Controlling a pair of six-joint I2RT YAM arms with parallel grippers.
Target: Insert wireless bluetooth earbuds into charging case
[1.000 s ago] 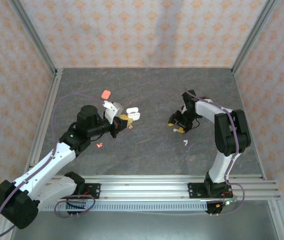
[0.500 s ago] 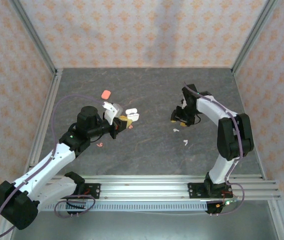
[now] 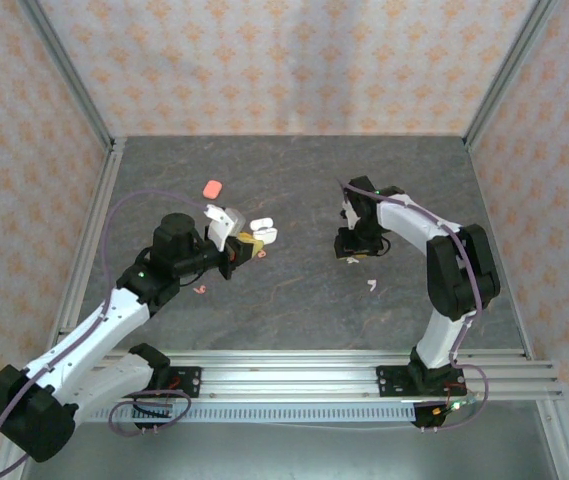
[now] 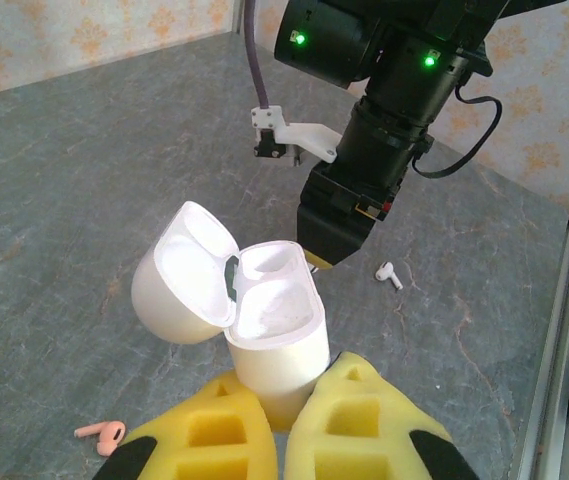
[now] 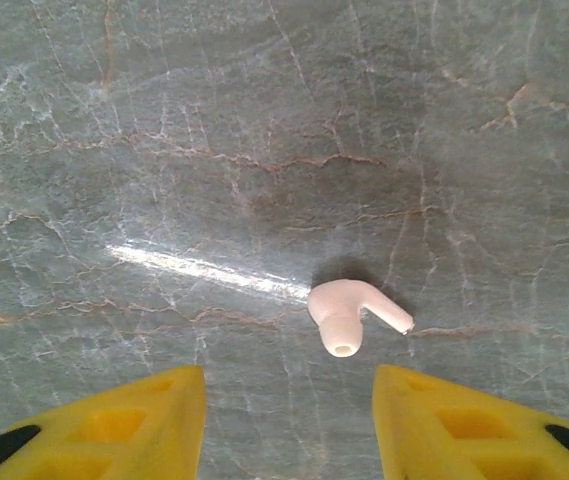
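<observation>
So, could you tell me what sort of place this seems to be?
Probably a lab-style robot test cell: patterned wall panels in aluminium framing enclose a stone-look table, two arms are bolted to a rail at its near edge, and the left gripper holds a charging case.

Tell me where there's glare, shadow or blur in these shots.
Right wrist: a bright glare streak on the table left of the earbud, which is sharp and casts a soft shadow. Left wrist: the open white case looks nearly washed out. Top external: even, soft light.
</observation>
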